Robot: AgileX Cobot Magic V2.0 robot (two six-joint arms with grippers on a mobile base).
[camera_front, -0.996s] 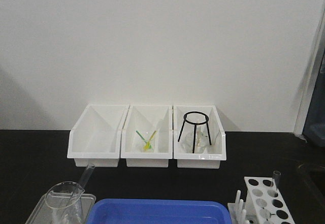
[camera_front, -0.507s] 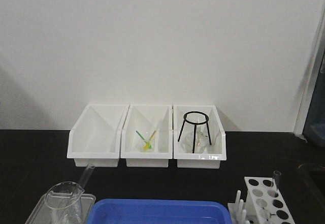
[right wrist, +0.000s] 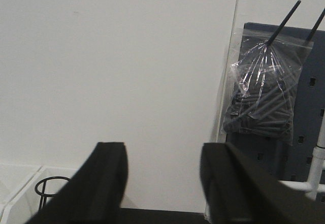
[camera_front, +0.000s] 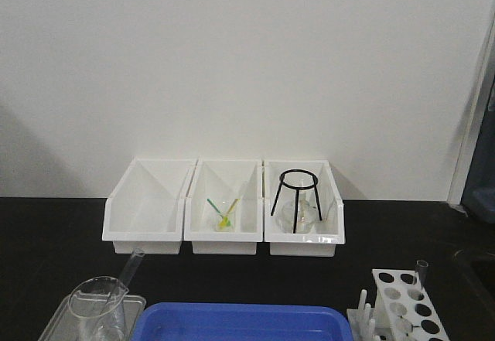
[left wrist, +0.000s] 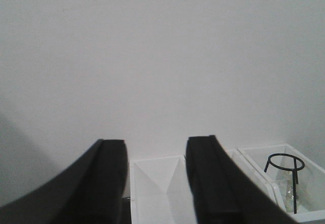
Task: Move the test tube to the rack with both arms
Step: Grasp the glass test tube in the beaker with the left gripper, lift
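You face a plain white painted wall (camera_front: 247,63) behind a matte black tabletop (camera_front: 46,233). On your right, a clear plastic bag (right wrist: 261,92) hangs on a blue-grey perforated panel (right wrist: 299,153).

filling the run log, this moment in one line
left end effector open, empty | right end effector open, empty | test tube in beaker | rack holds one tube

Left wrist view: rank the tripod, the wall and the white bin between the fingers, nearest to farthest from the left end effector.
1. The bin: straight ahead of the left end effector, low between its fingers.
2. The tripod: off to the lower right, well aside of the fingers.
3. The wall: behind both, filling the upper view.
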